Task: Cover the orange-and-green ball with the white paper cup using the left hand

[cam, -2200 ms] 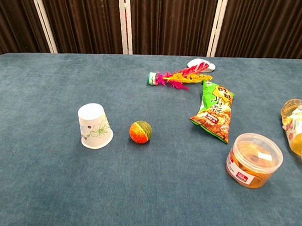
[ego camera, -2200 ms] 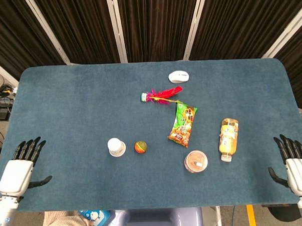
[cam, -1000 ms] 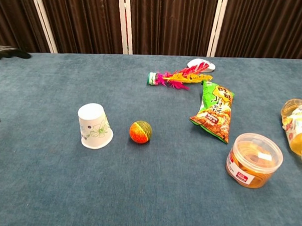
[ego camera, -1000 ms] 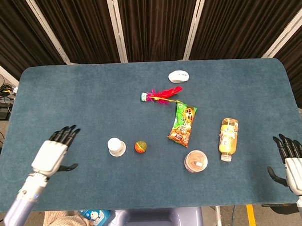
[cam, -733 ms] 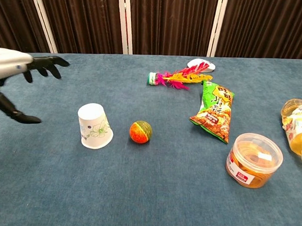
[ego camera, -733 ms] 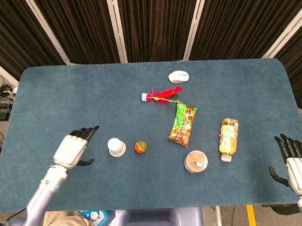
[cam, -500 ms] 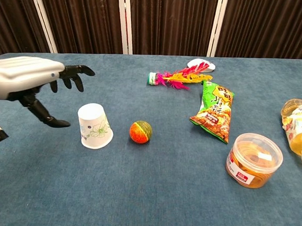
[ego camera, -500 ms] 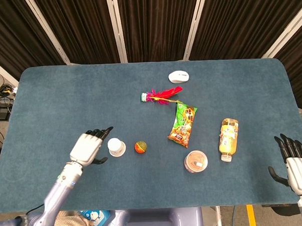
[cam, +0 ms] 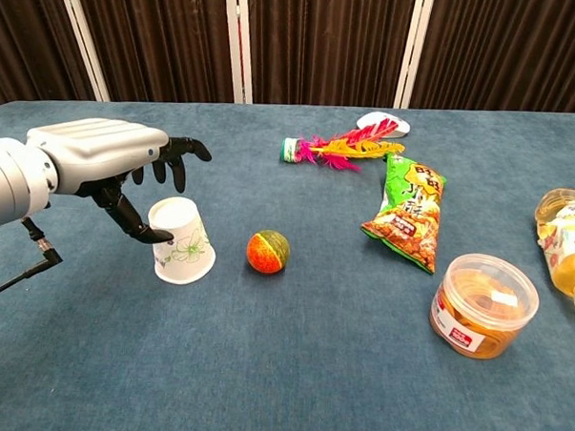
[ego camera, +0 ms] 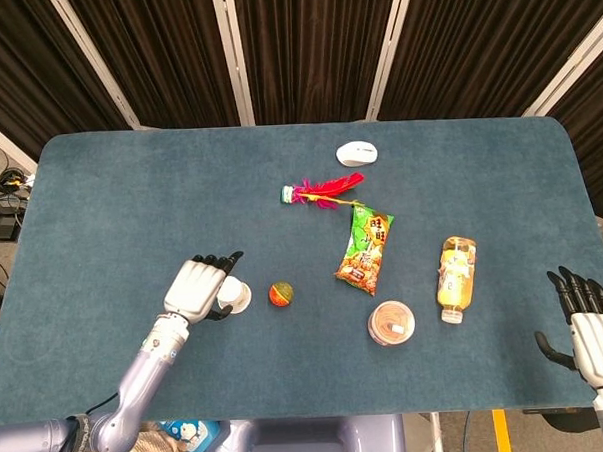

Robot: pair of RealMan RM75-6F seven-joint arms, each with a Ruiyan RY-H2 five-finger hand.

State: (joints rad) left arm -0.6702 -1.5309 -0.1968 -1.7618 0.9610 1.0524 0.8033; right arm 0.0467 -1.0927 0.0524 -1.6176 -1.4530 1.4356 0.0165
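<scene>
The white paper cup [cam: 184, 242] with a green flower print stands upside down on the blue table; in the head view the cup [ego camera: 236, 295] is partly hidden by my hand. The orange-and-green ball [cam: 268, 251] lies just to its right, also seen as the ball [ego camera: 280, 293]. My left hand [cam: 109, 160] hovers over the cup's left side with fingers spread above it and the thumb near its wall, holding nothing; from the head camera the left hand [ego camera: 197, 288] overlaps the cup. My right hand [ego camera: 590, 333] rests open at the table's near right corner.
A feather shuttlecock [cam: 343, 146], a white mouse [ego camera: 357, 152], a green snack bag [cam: 410, 210], a plastic tub of orange contents [cam: 482, 305] and a lying juice bottle [ego camera: 457, 276] occupy the right half of the table [ego camera: 130, 193].
My left hand has moved from the table's near left corner rightward to the cup and now hangs over it. The cup, ball and right hand have not moved.
</scene>
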